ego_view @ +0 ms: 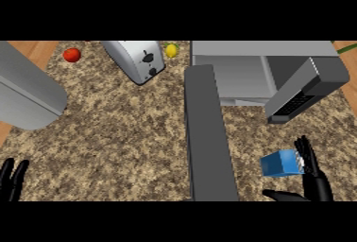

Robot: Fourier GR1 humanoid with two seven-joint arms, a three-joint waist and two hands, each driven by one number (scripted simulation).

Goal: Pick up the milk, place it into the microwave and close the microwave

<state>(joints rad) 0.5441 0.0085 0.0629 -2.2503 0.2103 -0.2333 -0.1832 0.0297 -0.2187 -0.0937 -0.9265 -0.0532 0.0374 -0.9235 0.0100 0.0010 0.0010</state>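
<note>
Down at the lower right, the blue milk carton (281, 163) stands on the speckled granite counter (118, 142), just to the right of the microwave door (208, 137), which swings out wide toward the viewer as a long dark grey slab. The right hand (311, 176) sits beside the carton with its fingers straight and raised along the carton's right face, thumb spread out low to the left; whether the fingers actually touch the carton is hard to tell. Its forearm is cut off by the lower edge.

Behind, the microwave (265, 66) shows its open grey cavity, with its control panel (300, 101) angled at the right; the buttons are too small to read.

At the lower left corner, the left hand (12, 179) rests open, fingers up, mostly cut off.

Along the back stand a silver toaster (136, 59), a red tomato (72, 55) and a lemon (171, 50). A large grey object (28, 94) at the left is partly out of view and cannot be identified.
</note>
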